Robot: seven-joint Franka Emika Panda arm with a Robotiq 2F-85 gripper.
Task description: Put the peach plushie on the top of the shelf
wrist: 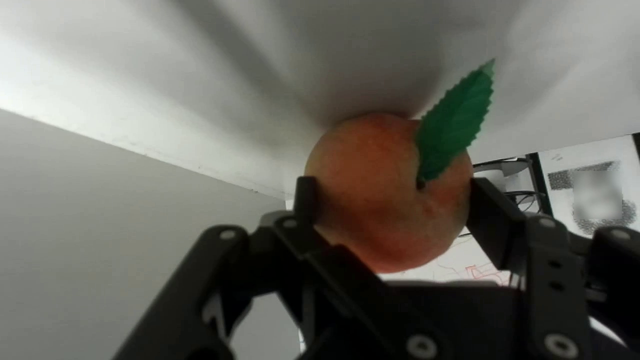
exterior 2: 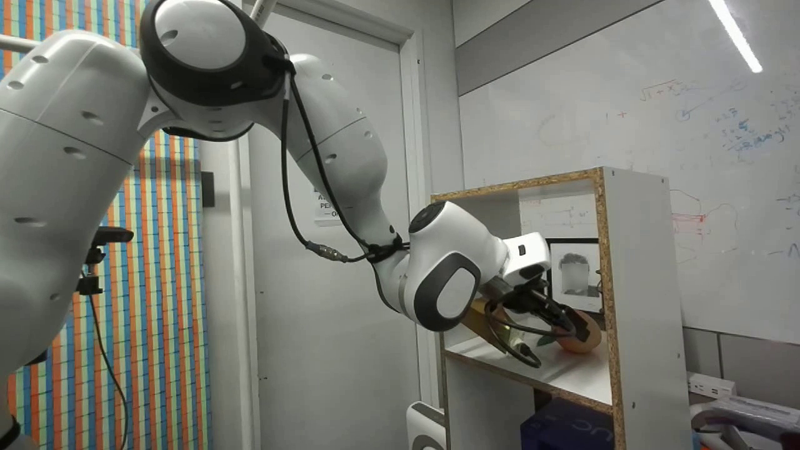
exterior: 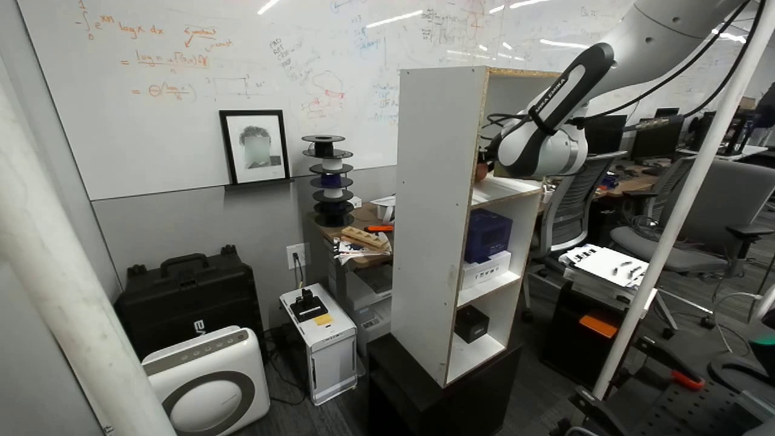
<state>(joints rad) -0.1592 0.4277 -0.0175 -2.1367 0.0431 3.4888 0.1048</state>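
The peach plushie (wrist: 385,210) is round, orange-peach, with a green leaf. It is in the uppermost open compartment of the white shelf (exterior: 433,212), below the shelf's top panel. The plushie also shows in both exterior views (exterior: 481,172) (exterior 2: 592,340), partly hidden by the gripper. My gripper (wrist: 392,192) has a black finger against each side of the plushie and is shut on it. In an exterior view my gripper (exterior 2: 572,324) reaches into the compartment from the front. The plushie is at or just above the compartment floor; I cannot tell if it touches. The shelf (exterior 2: 644,281) has bare side panels.
A brown-yellow piece is part of my wrist. Lower compartments hold a dark blue box (exterior: 487,235) on a white box (exterior: 486,272), and a black box (exterior: 471,323). A spool stack (exterior: 330,181) and a framed picture (exterior: 257,145) are beyond the shelf.
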